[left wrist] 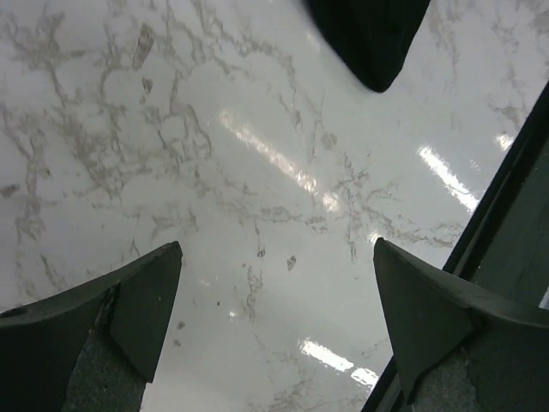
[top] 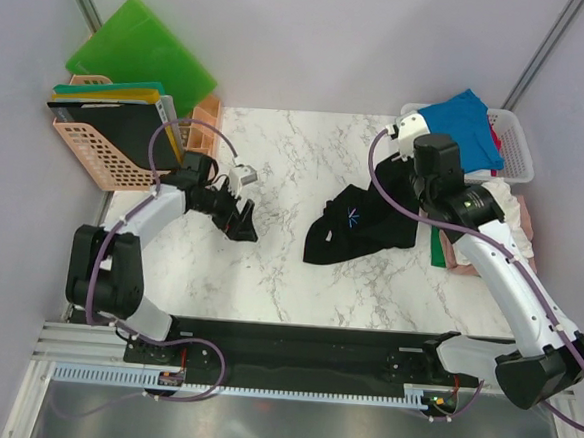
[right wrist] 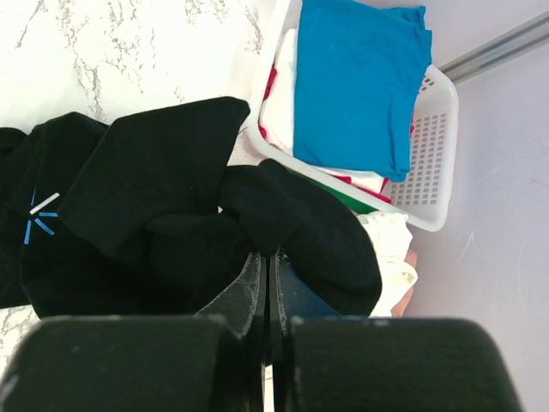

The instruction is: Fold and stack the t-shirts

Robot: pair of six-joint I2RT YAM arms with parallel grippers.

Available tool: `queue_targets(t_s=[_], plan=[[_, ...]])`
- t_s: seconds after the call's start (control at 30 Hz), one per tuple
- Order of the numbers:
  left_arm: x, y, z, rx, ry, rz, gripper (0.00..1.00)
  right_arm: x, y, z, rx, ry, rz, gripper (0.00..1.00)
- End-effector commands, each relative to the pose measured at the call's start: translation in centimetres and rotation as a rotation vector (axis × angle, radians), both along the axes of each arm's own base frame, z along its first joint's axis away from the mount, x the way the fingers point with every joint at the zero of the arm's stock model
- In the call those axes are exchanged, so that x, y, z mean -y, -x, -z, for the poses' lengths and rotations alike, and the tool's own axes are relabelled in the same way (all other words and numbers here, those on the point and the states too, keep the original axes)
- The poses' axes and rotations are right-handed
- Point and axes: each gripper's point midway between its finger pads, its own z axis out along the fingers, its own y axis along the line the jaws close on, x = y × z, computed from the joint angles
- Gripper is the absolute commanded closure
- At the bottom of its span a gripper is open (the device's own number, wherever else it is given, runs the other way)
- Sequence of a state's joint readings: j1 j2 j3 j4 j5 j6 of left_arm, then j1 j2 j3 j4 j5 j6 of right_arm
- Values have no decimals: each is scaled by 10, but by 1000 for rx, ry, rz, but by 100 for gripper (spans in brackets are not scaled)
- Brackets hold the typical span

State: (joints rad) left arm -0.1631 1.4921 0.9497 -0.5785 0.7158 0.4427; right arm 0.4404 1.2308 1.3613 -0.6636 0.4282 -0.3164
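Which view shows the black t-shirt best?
The top external view: the black t-shirt lies crumpled on the marble table, almost entirely visible. The right wrist view shows only bunched folds up close, cropped at the frame; the left wrist view catches just one dark corner.

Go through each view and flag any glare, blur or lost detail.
Left wrist: lamp glare streaks across the marble table, and the open left pincer crowds the bottom corners. Right wrist: the shut right pincer is a dark, featureless mass, the black t-shirt it grips swallows fold detail, and the blue t-shirt is crisp. Top external: even light, soft shadows, no glare.
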Motion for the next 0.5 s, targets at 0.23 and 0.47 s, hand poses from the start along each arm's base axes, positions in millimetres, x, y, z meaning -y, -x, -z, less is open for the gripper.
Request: queue_targets(t_s=[0.23, 0.47], plan=[[98, -32, -32, -188, 298, 285, 0, 11, -1, 6, 40, -5, 62, 100], [144, -34, 3, -284, 228, 344, 0, 9, -5, 18, 20, 9, 54, 100]])
